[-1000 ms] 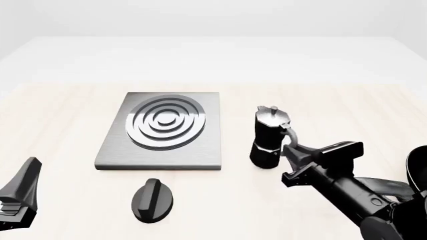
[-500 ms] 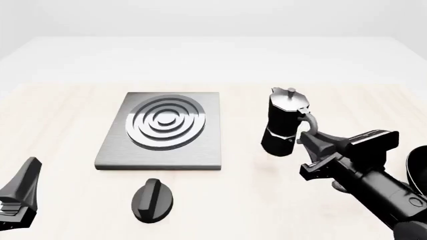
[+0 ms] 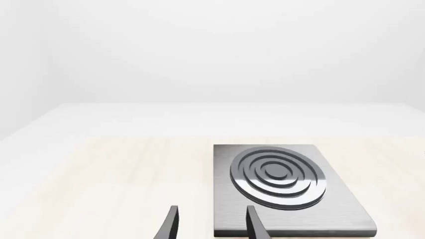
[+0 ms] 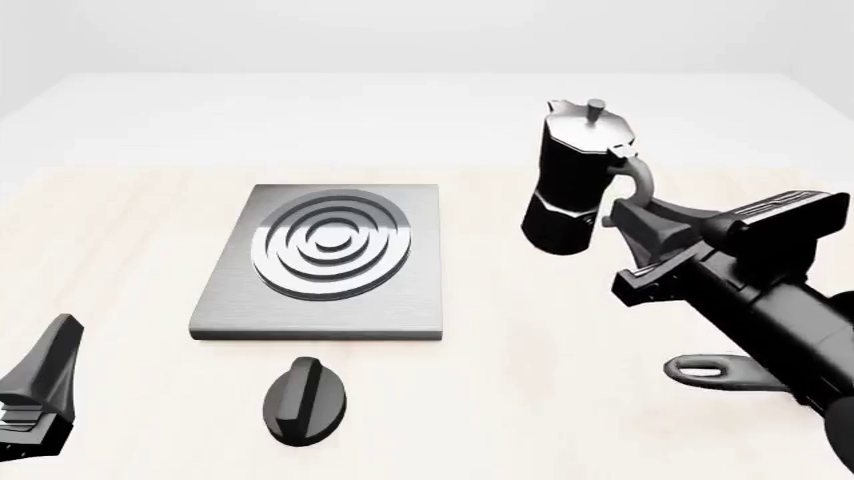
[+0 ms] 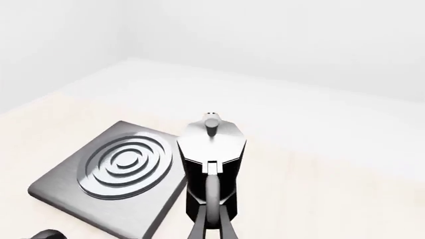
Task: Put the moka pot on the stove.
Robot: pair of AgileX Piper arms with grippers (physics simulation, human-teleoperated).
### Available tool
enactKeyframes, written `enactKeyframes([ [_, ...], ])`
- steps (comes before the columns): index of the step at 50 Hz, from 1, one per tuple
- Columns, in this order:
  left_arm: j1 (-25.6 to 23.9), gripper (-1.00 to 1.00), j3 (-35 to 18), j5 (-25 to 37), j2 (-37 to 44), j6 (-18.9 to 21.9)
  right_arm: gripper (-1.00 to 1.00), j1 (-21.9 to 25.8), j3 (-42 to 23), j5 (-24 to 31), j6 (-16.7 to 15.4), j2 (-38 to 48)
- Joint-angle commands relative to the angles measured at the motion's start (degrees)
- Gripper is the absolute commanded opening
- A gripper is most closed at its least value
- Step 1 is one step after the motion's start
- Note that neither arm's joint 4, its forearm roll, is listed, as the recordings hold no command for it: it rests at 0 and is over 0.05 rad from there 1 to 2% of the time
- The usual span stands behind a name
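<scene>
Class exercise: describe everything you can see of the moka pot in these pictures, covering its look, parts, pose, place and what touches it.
The moka pot is small and faceted, with a black body, a shiny silver top, a small lid knob and a curved black handle. It is off the table, roughly upright with a slight tilt, to the right of the stove and not over it. The right gripper is shut on its handle; nothing else touches it.

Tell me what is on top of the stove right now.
Nothing rests on the stove; its silver rings show bare. The moka pot is held off to its right in the right gripper.
</scene>
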Motion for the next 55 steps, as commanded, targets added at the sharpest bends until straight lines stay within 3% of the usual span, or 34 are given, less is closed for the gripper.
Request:
enactKeyframes([
  [1, 0.0, 1.00, 0.0, 0.0, 0.0, 0.0, -1.00, 1.2, -5.4, 2.8, -0.5, -0.8],
  [28, 0.0, 1.00, 0.0, 0.0, 0.0, 0.0, -1.00, 4.3, -18.1, 2.4, -1.5, 12.0],
  [55, 0.0, 1.00, 0.0, 0.0, 0.0, 0.0, -1.00, 6.9, -26.4, 1.9, -1.4, 22.0],
])
